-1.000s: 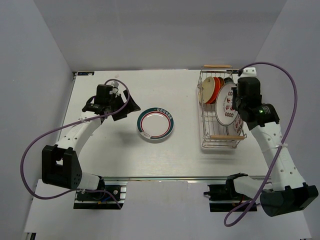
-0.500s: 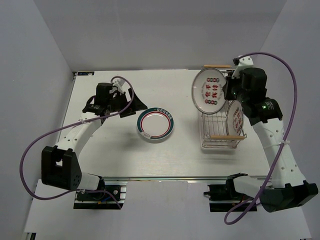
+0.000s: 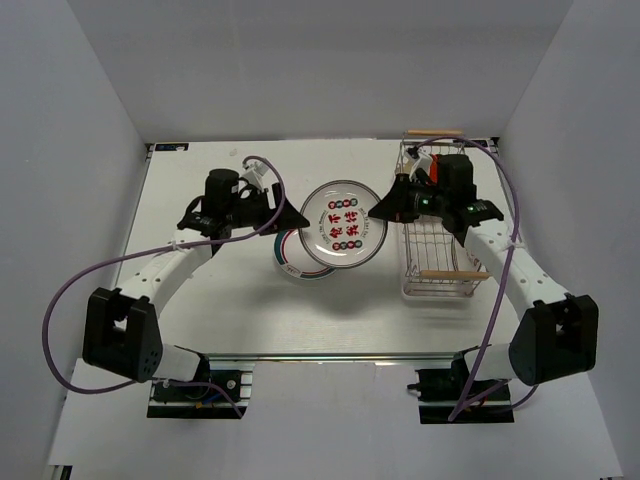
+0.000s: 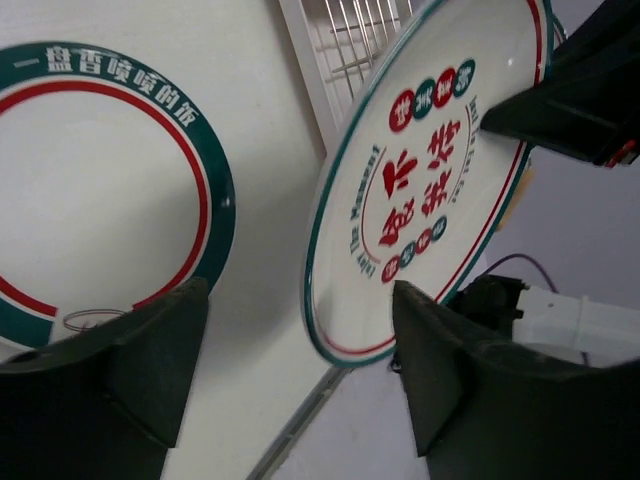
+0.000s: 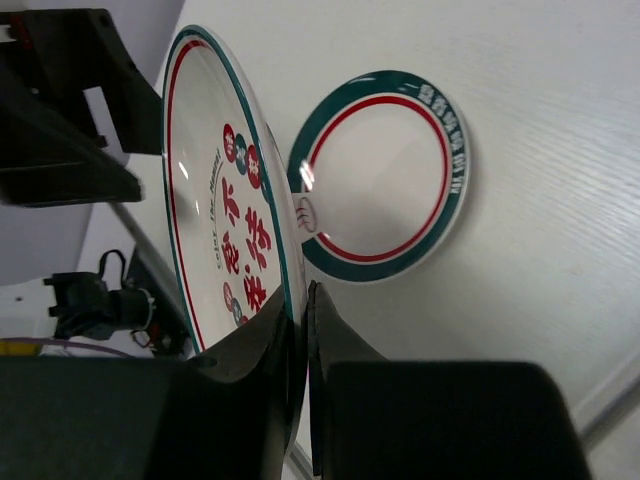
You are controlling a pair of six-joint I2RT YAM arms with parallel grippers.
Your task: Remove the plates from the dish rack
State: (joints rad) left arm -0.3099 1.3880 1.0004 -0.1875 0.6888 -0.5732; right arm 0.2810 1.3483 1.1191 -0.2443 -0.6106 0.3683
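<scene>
Left of centre in the top view, the left gripper (image 3: 270,208) hangs over the white table (image 3: 200,300) with its two fingers spread apart and nothing between them; its wrist view shows the dark fingers (image 4: 150,350) at the lower corners with a wide gap. Just right of it, a white plate with a green and red rim ring (image 3: 293,262) lies flat on the table, partly covered from above. Over that plate, at the centre of the frame, a white plate with red circle marks (image 3: 345,225) is held off the table and tilted, its printed face turned up toward the camera. The right gripper (image 3: 380,209) pinches this plate's right rim, one finger on each side of the edge, as the right wrist view shows at its bottom centre (image 5: 303,300). At right stands the chrome wire dish rack (image 3: 440,258); a sliver of orange-red (image 3: 431,172) shows at its upper end, mostly hidden behind the right arm
</scene>
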